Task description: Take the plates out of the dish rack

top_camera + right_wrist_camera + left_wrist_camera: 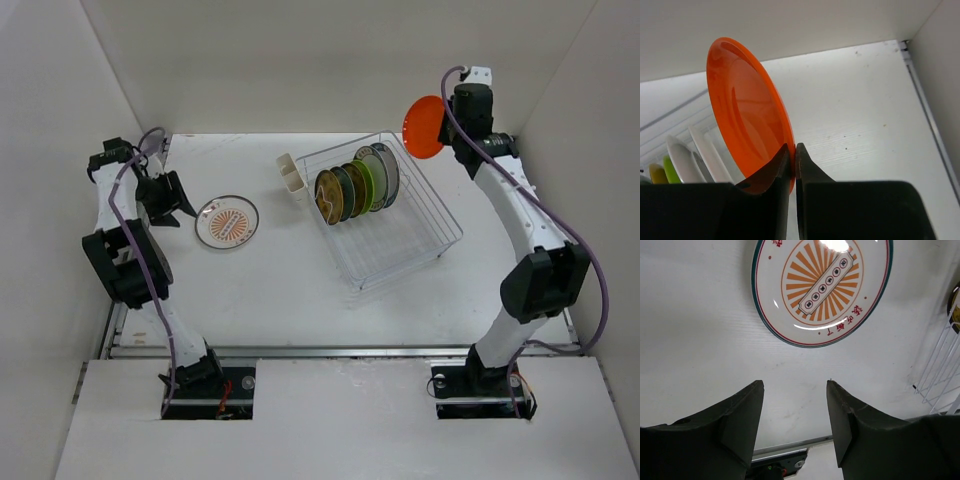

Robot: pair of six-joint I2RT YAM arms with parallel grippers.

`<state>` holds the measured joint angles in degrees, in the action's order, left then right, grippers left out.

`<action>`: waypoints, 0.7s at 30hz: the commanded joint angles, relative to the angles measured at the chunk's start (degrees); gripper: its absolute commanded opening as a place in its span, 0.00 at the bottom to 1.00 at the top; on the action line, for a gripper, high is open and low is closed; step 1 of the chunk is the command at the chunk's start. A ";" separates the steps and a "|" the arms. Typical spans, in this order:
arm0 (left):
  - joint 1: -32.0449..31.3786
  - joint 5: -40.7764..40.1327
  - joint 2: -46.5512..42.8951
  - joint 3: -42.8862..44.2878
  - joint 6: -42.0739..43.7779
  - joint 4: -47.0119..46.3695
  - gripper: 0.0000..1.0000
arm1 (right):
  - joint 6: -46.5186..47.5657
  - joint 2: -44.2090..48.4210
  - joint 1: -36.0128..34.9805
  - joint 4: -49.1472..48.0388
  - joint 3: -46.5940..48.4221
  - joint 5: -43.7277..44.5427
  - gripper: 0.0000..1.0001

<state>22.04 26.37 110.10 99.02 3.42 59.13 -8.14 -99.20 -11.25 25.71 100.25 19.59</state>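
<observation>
Plates (357, 186) stand in the dish rack (405, 245); right gripper (793, 147) pinches the orange plate (745, 105), left gripper (795, 385) spread.

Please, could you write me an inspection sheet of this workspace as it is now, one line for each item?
Surface: white table, flat, no spill seen.
Job's things: rack holds a row of plates on edge, with a cup at its left end; patterned plate lies flat on the table; orange plate is held on edge near the rack's far corner.
Clutter: nothing seen.
Grippers: left gripper open, empty, beside the patterned plate; right gripper shut on the orange plate's rim.
Cables: purple cables run along both arms.
Surroundings: white walls on three sides.
</observation>
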 commanded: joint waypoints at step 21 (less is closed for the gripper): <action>-15.71 23.83 -10.08 13.13 14.33 16.63 0.67 | -9.70 4.54 -20.47 -13.94 -7.79 -41.47 0.00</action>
<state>6.46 48.58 101.91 111.15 15.25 73.10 -15.35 -93.56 -29.21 16.99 92.33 -13.82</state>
